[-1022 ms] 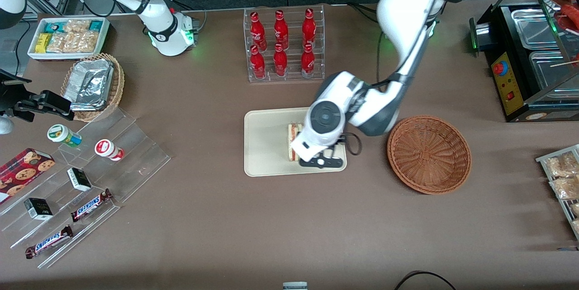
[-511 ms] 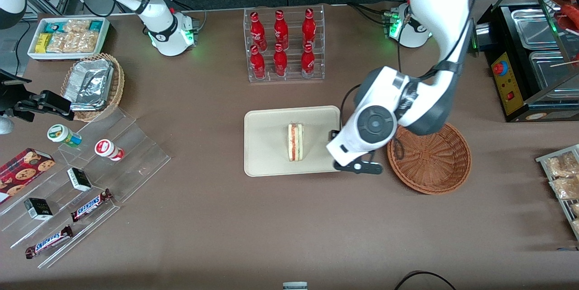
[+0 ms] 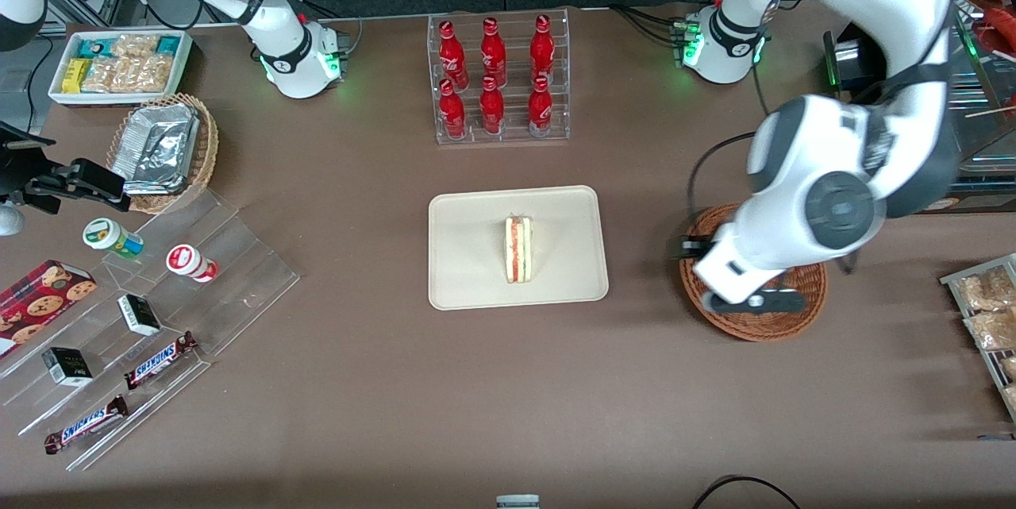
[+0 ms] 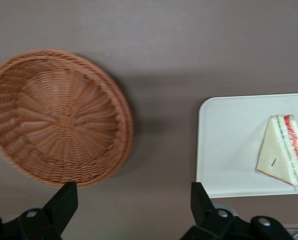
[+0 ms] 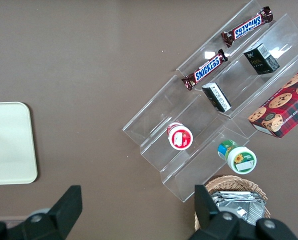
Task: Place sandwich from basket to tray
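A: Where the sandwich [image 3: 518,249] lies on the tray [image 3: 468,271], how does the gripper [image 4: 134,200] stand?

B: Its fingers [image 4: 64,200] are spread apart and hold nothing. The gripper hangs above the basket [image 3: 774,324], well apart from the sandwich.

A: And the basket?

B: It sits empty, beside the tray but not touching it, toward the working arm's end of the table [image 3: 508,398].

Left arm bent at the elbow, forearm sloping down toward the front camera; wrist turned downward; gripper [image 4: 131,200] raised well above the table, fingers [image 4: 64,200] spread wide apart, nothing held between them.
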Available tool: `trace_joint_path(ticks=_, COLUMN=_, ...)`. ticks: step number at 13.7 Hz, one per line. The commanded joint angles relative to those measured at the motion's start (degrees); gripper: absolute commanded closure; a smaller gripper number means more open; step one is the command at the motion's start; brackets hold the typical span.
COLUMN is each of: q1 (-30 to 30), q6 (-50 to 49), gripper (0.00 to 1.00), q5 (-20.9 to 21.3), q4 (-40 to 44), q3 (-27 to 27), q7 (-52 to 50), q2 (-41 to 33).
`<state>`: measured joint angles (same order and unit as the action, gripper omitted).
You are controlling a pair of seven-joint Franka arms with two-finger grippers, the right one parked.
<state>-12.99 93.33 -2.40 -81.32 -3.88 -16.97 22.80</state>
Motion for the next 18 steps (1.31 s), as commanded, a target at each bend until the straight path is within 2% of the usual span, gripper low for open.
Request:
trace_joint_path(ticks=1, q1=2.1, q6=-0.1, gripper=0.0, q5=-0.9, q4=-5.3, q3=-0.3, q7=1.1, q2=-5.2)
trace_joint_path(ticks=7, q1=4.3, q6=-1.9, gripper=0.0, q5=-0.9, q4=-6.0, q3=-0.3, q7=1.0, q2=-7.2)
trace_joint_path(ticks=12, q1=8.5, q6=-3.4, gripper=0.0, q5=-0.9, q4=-9.1, q3=-0.9, q7=1.1, q2=-12.8)
trace_joint_path(ticks=15, q1=14.6, q6=-6.7, gripper=0.0, q5=-0.9, q4=-9.3, q3=-6.6, q7=1.1, q2=-15.1)
trace_joint_path(ticks=18, q1=16.2, q6=-9.4, gripper=0.0, q5=-0.7, q4=-10.0, q3=-7.0, q7=1.1, q2=-17.9)
